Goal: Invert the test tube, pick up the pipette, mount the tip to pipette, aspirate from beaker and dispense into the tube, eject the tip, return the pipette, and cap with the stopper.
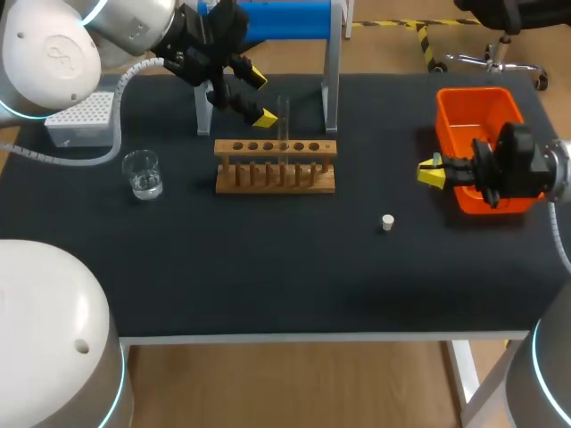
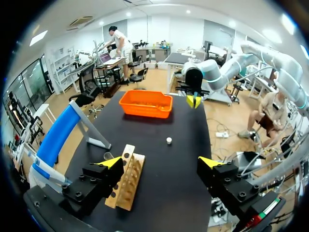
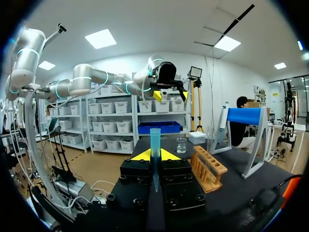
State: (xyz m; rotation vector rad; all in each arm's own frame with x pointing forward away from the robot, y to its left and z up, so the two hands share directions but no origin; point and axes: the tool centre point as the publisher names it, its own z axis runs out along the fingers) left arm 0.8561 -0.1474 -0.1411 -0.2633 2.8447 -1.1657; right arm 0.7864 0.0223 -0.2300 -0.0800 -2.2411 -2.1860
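The left gripper (image 2: 161,162) gapes wide and empty near the wooden rack (image 2: 126,180). The right gripper (image 3: 155,155) pinches an upright, tapered blue tube (image 3: 155,137) beside the orange bin (image 1: 473,116). A clear glass tube (image 1: 284,120) stands in the rack on the matte black table (image 1: 268,267).

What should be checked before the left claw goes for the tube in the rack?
1. Left claw open: ok.
2. Tube standing upright in the wooden rack: ok.
3. Tube inside the left claw: not ok, it stands beside the claw.
4. Which end of the tube is up: cannot tell.
5. Right claw clear of the rack, by the orange bin: ok.
6. Whether the right claw grips the bluish thing at it: yes, it does.
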